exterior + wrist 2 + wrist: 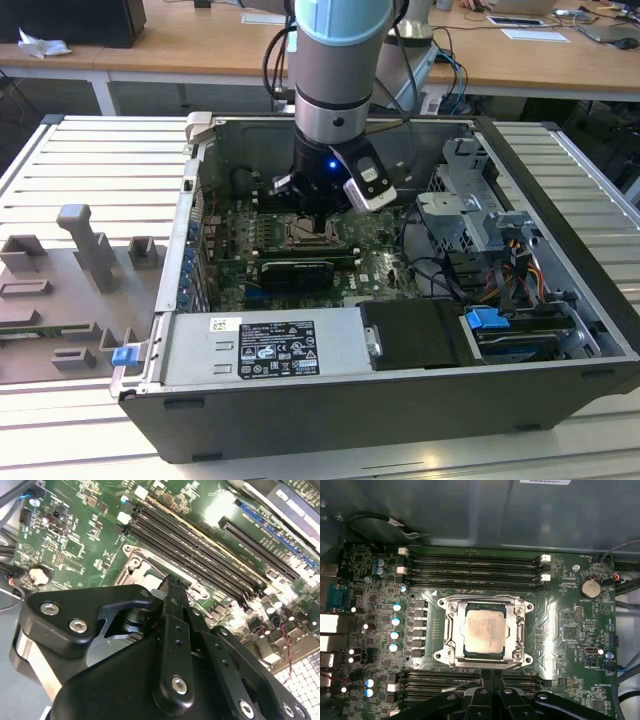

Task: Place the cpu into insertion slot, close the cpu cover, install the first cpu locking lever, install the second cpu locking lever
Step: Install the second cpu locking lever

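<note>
The cpu (485,632) lies flat in the insertion slot (527,656) on the green board, pale metal face up. The cpu cover (451,630) is down around it as a silver frame. My gripper (490,676) hovers at one edge of the socket, its black fingers (483,682) pressed together and shut, with nothing visibly between them. A thin metal rod (460,684) runs sideways from the fingertips along that edge. In the exterior view the gripper (318,222) reaches down into the open computer case over the socket (312,236). The second wrist view has one finger (172,605) just above the socket (142,570).
Black memory slots (470,565) flank the socket on both sides. A long black card (300,270) lies in front of it. The case walls (200,180), power supply (262,348), drive cage (470,215) and cables (440,270) hem the arm in. A grey fixture plate (60,290) lies outside.
</note>
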Controlling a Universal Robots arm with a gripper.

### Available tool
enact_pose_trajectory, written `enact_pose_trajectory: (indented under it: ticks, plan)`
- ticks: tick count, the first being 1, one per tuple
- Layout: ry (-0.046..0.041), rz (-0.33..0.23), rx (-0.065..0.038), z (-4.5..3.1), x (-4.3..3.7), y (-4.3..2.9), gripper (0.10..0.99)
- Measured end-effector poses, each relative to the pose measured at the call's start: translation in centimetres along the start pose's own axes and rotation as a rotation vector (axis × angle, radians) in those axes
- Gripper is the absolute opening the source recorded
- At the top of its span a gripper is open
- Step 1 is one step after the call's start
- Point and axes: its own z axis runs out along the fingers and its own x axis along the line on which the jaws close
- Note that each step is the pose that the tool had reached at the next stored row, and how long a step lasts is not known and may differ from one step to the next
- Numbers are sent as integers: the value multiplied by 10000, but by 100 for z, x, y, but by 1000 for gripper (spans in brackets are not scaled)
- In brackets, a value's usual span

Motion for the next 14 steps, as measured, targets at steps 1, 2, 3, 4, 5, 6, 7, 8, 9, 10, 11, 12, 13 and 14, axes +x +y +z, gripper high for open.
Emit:
enact_pose_trajectory:
  ticks: [1,2,3,4,5,6,7,8,9,10,11,12,13,14]
  plan:
    - [0,-2,0,1,16,1,106]
    - [1,-5,-1,1,30,1,106]
    - [1,-6,-3,1,39,1,106]
    - [1,-7,-8,1,53,2,106]
    - [1,-7,-10,2,60,2,106]
    - [0,-8,-12,2,74,3,106]
    - [0,-8,-13,2,84,3,106]
    - [1,-8,-13,2,91,3,106]
    - [1,-8,-13,2,95,4,106]
    - [1,-9,-14,2,98,4,106]
    - [0,-8,-15,2,103,4,106]
    - [0,-9,-14,3,107,4,106]
    - [1,-9,-15,3,109,4,106]
    - [1,-9,-17,4,111,4,106]
